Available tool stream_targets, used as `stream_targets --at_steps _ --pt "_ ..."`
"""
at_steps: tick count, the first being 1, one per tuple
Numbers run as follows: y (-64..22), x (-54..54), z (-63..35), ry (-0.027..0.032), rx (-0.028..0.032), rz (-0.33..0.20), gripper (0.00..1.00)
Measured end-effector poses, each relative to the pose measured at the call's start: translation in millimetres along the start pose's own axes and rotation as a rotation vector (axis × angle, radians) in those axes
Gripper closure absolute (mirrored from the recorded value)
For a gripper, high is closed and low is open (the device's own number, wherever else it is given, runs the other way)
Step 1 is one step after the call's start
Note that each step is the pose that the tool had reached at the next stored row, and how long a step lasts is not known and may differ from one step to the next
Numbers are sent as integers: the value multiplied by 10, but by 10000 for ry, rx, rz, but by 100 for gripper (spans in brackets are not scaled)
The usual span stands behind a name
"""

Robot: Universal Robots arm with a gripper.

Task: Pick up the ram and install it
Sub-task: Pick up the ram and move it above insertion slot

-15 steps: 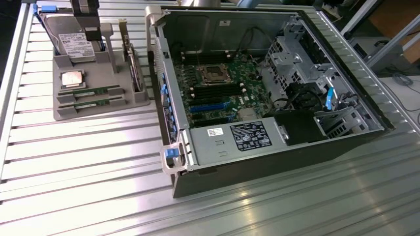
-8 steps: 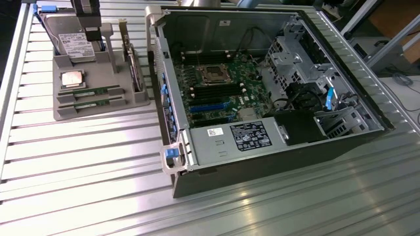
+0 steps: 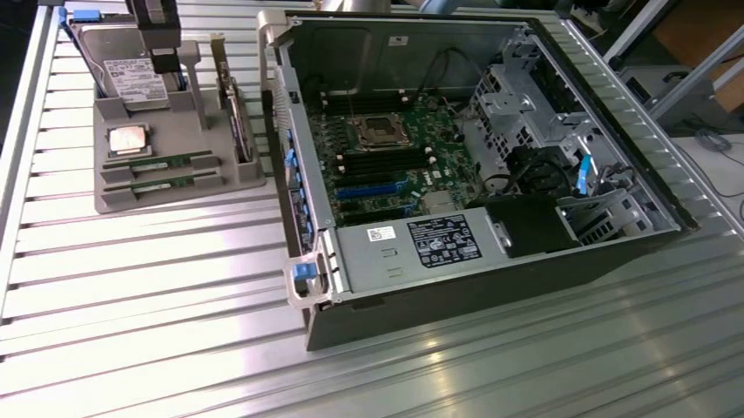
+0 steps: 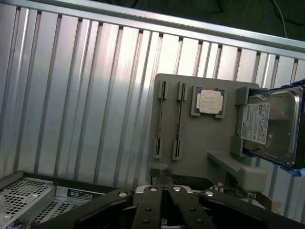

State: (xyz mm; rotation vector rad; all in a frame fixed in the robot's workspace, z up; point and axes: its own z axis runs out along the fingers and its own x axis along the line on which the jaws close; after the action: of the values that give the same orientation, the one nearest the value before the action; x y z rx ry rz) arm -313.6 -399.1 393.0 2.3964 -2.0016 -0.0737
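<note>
Two ram sticks [image 3: 158, 163] lie on edge in the slots of a grey parts holder [image 3: 174, 196] at the exterior view's left, thin green strips side by side. In the wrist view the same ram sticks [image 4: 162, 119] sit as two narrow lines in the holder [image 4: 200, 152]. My gripper [image 3: 163, 57] hangs above the holder's far end, near the hard drive. Its fingertips [image 4: 164, 183] are pressed together, shut on nothing, some way short of the ram sticks.
The holder also carries a silver processor chip [image 3: 128, 139], a hard drive [image 3: 131, 74] and an upright expansion card [image 3: 239, 122]. An open computer case [image 3: 465, 157] with its motherboard and black memory slots [image 3: 384, 161] stands at the exterior view's right. The table is ribbed aluminium.
</note>
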Motion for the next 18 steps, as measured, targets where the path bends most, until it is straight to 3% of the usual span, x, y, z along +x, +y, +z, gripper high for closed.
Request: stream_targets --at_steps 9,12,18 --pt "0 0 1 40 -22 -898 90" --pt "0 0 2 42 -23 -941 90" --pt "-2 1 38 -3 4 174 90"
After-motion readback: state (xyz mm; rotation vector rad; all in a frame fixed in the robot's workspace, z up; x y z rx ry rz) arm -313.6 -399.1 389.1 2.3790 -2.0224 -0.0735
